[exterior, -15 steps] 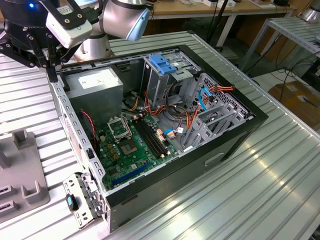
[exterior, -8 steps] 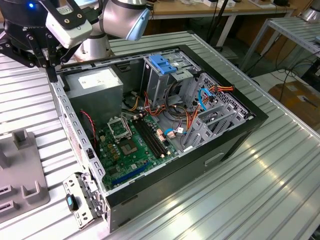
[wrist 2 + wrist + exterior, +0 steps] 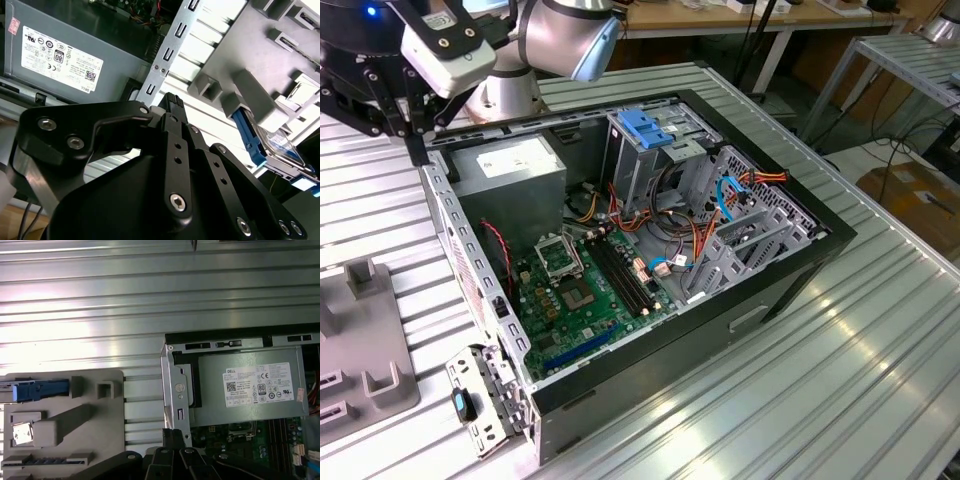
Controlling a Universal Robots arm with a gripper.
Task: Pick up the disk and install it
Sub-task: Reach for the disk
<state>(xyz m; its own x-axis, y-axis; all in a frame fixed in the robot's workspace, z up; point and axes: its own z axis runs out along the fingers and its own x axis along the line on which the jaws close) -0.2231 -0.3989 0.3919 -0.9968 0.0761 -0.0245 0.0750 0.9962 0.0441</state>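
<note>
End effector (image 3: 171, 102) closed, empty, hovers over table (image 3: 150, 300) between computer case (image 3: 172, 390) and grey fixture (image 3: 65, 425); disk (image 3: 282, 143) stands edge-up in fixture slot, probably for easy gripping

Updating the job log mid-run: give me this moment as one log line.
disk: in grey fixture tray, not picked | gripper: at open computer case edge, apart from disk | install: not done
</note>
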